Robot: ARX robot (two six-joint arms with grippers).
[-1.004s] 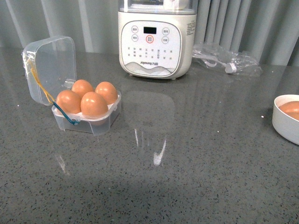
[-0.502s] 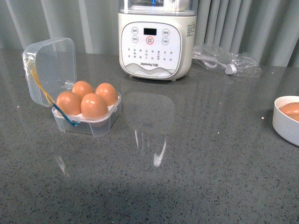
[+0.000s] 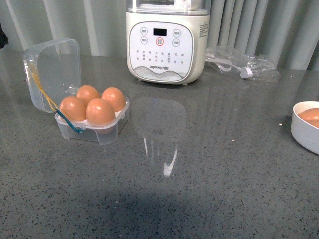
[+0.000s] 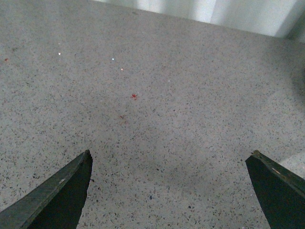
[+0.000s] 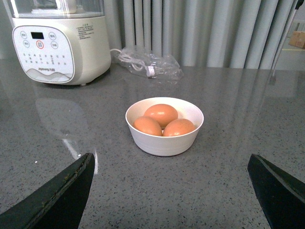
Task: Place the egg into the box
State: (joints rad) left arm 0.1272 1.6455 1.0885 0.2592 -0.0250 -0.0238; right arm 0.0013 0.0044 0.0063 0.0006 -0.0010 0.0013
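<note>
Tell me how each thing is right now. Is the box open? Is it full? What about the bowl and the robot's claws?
box: lid open, all four cups filled
box eggs: four, seated in the cups
bowl: upright, not empty
bowl eggs: three, loose inside
left gripper: open, empty
right gripper: open, empty
appliance: standing upright
plastic bag: crumpled, lying on the counter

Front and right-wrist views: shared appliance [image 3: 167,50]
</note>
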